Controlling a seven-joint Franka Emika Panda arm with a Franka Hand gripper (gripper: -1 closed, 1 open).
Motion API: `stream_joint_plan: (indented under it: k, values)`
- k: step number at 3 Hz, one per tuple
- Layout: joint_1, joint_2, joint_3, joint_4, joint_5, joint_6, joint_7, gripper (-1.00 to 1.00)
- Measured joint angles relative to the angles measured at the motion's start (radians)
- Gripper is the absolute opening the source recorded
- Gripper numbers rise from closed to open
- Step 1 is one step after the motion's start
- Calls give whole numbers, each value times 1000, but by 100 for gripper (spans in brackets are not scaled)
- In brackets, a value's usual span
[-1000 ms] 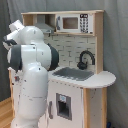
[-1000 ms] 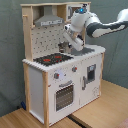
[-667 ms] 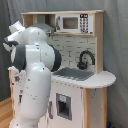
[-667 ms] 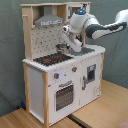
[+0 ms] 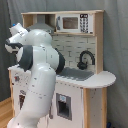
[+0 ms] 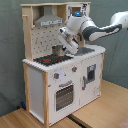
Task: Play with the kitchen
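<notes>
The white and light-wood toy kitchen [image 6: 37,82] stands on a wooden floor. Its red-ringed black hob [image 6: 46,60] lies under the grey hood [image 6: 49,21], with the oven door [image 6: 64,95] below. My gripper holds a small metal pot [image 6: 57,49] over the back of the hob. My gripper [image 6: 69,48] hangs over the counter just right of the pot, pointing down. In the first exterior view the kitchen [image 5: 97,80] shows its black faucet [image 5: 85,59] and sink [image 5: 75,75]. There my white arm [image 5: 37,75] hides the hob and the gripper.
A toy microwave [image 5: 70,23] sits on the kitchen's top shelf. The pegboard back [image 6: 42,42] rises behind the hob. A grey curtain [image 6: 10,50] hangs behind the kitchen. The arm reaches in from the second exterior view's right.
My hand has shifted slightly toward the second exterior view's left, carrying the pot with it. The kitchen has not moved.
</notes>
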Motion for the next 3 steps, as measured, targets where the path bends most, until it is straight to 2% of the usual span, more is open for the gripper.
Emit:
stream_joint_plan:
  k: [3]
  values:
    - [206, 151, -107, 158, -115, -30, 1, -100]
